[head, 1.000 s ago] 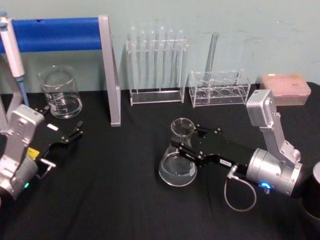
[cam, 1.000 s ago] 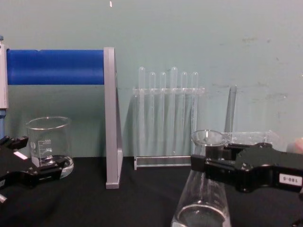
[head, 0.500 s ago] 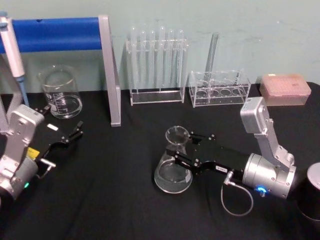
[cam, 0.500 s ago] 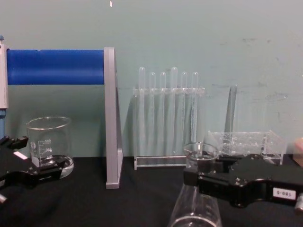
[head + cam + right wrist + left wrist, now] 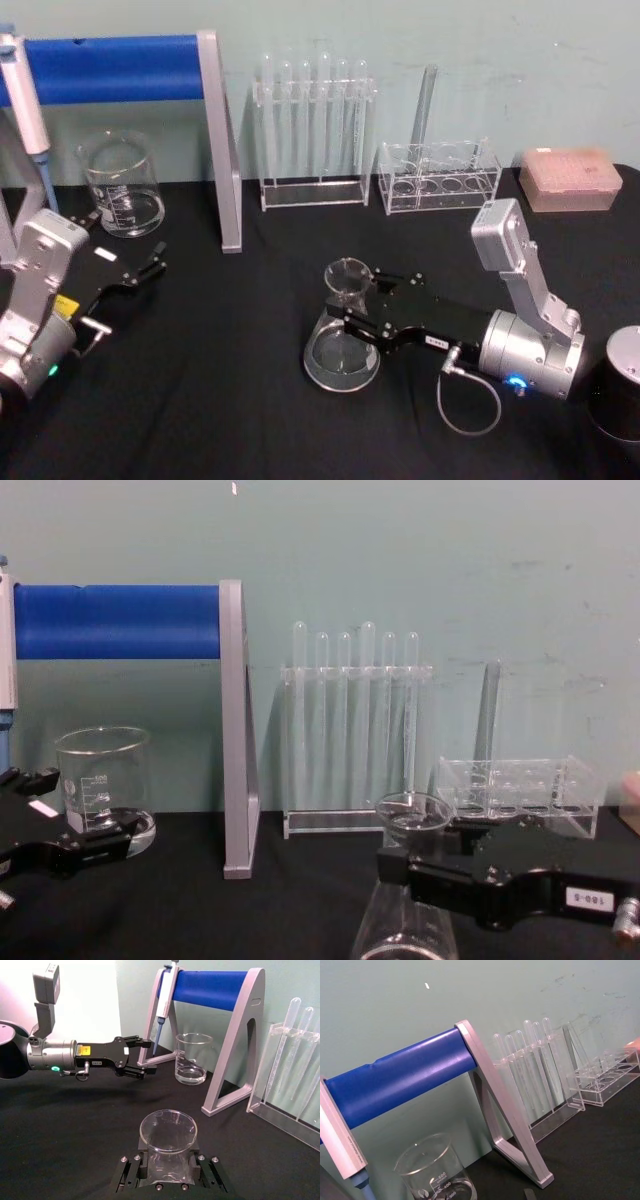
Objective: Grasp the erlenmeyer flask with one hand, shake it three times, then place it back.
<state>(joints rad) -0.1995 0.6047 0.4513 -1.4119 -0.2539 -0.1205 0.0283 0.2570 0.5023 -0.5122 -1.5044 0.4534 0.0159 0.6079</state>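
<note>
Clamping the clear glass conical flask [image 5: 338,355] by its neck, the black right gripper [image 5: 352,303] sits lower centre. The grasp looks done, with release pending. The left gripper [image 5: 148,268] idles open at the left.

erlenmeyer flask [image 5: 400,930] base cut by chest view's lower edge, neck hidden behind right hand [image 5: 358,302], beaker [image 5: 122,187] markings unreadable

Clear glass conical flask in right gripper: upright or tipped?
Roughly upright: the clear glass conical flask has its mouth on top, wide base below, right gripper shut around its neck.
</note>
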